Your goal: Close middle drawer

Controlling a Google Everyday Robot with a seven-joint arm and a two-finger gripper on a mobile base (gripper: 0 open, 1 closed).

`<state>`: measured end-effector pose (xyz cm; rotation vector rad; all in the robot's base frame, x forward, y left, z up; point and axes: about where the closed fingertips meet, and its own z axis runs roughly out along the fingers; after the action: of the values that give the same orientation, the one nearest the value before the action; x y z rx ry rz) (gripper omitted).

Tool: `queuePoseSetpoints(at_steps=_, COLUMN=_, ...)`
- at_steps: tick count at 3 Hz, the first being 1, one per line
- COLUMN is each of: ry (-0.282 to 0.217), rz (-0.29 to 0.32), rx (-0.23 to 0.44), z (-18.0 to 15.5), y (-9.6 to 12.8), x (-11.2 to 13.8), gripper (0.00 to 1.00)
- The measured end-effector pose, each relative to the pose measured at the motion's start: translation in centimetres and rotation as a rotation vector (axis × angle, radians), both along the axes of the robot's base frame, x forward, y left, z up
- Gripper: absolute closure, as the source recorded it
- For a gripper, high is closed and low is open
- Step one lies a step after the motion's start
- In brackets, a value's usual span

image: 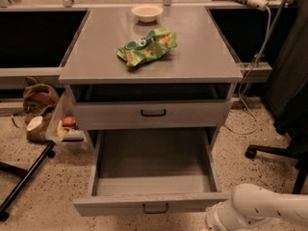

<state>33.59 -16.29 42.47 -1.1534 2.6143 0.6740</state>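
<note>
The middle drawer (153, 202) of the grey cabinet (192, 66) is pulled far out and its inside is bare. Its flat front with a small dark bar handle (155, 208) sits near the bottom of the camera view. The top drawer (153, 113) above it stands slightly out, with a like handle. The lowest drawer is hidden under the open one. Only a white arm segment (260, 210) shows at the bottom right, just right of the open drawer's front corner. My gripper is out of view past the bottom edge.
A green snack bag (147, 46) and a small white bowl (147, 12) lie on the cabinet top. A clear bin (65, 129) and a brown bag (37, 105) stand on the floor at left. A chair base (276, 153) is at right, and a dark stand leg (24, 184) at lower left.
</note>
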Motion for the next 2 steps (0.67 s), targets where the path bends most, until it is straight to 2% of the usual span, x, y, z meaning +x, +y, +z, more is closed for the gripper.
queuePoseSetpoints(at_steps=1, ry=0.039, rz=0.017, rx=0.051, z=-3.4, y=-0.4, x=0.2, gripper=0.00)
queuePoseSetpoints(at_steps=2, ry=0.050, rz=0.069, rx=0.108, z=-5.8, y=1.3, x=2.1, gripper=0.00)
